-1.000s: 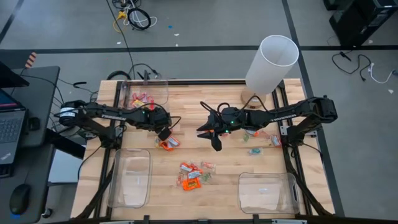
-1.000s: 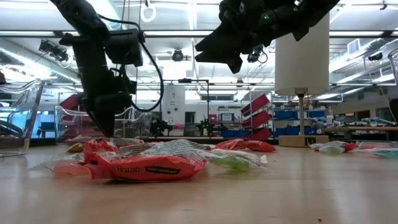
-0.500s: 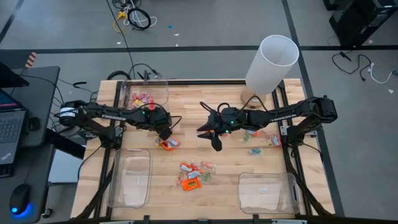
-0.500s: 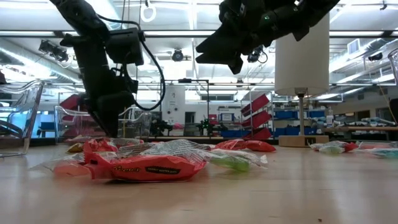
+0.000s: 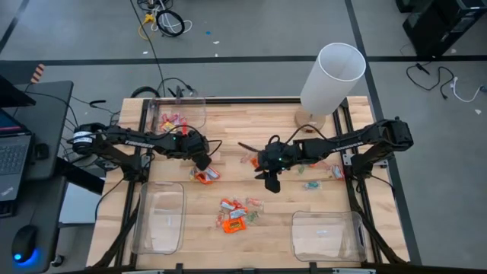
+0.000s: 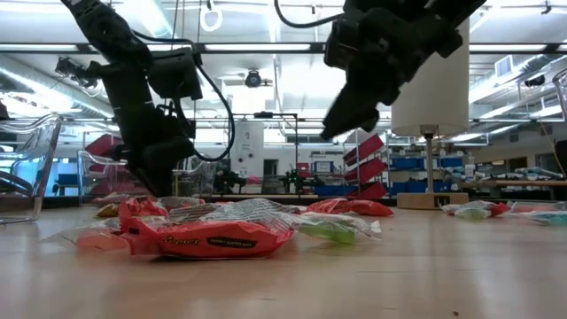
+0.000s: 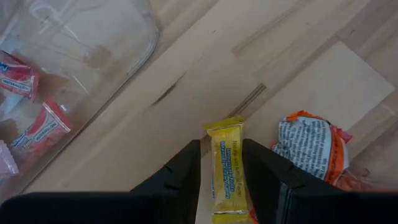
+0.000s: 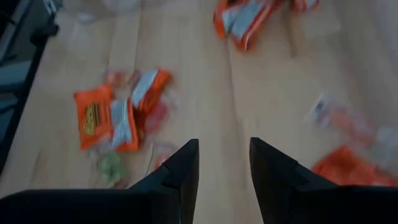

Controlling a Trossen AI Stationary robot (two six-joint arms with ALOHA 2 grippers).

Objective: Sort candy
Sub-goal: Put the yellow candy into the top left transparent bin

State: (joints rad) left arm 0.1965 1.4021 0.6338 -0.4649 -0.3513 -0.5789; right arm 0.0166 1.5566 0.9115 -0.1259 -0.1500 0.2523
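Candy lies right between my left pincer's [image 7: 221, 180] spread fingers: a yellow bar [image 7: 225, 163] flat on the table [image 7: 298, 56], its long axis along them. My right pincer [image 8: 222, 174], spread and empty, hangs above the orange pile [image 8: 115, 115].

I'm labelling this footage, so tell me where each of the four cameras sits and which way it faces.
High: overhead, facing straight down on the table; both arms show.
Low: table height, facing level across the candy pile into the room; both arms hang in.
Left wrist: on the left arm, facing down past the left gripper, open around a yellow candy.
Right wrist: on the right arm, facing down past the open right gripper.
Shared: high and right wrist both show the orange candies.
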